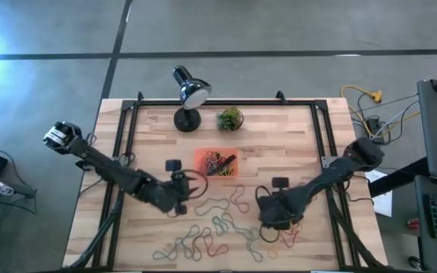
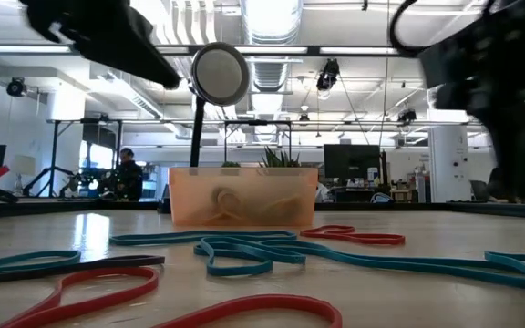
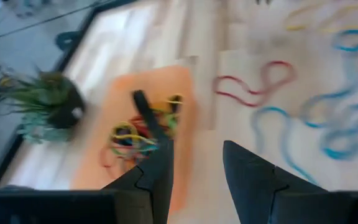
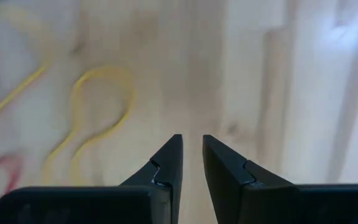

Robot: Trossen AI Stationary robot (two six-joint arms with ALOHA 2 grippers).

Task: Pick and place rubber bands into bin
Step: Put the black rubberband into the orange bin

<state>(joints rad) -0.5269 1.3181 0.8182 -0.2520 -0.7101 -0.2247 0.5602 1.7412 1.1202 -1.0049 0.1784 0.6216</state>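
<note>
The left end effector (image 3: 194, 165) is hanging released beside the orange bin (image 1: 217, 162) mid-counter, a drop seemingly finishing. The right end effector (image 4: 191, 155), nearly clenched and empty, is hovering over loose rubber bands (image 1: 217, 227) along the front edge; next comes opening.

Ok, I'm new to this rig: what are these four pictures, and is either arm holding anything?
Two dark robot arms work at a wooden table. One picture looks straight down, one looks level across the tabletop, and two come from the wrists. Loose rubber bands lie on the wood; more sit in the orange bin, near a lamp and a plant. The left pincer is open beside the bin, holding nothing. The right pincer hangs over bare wood near a yellow band, narrowly gapped and empty.
</note>
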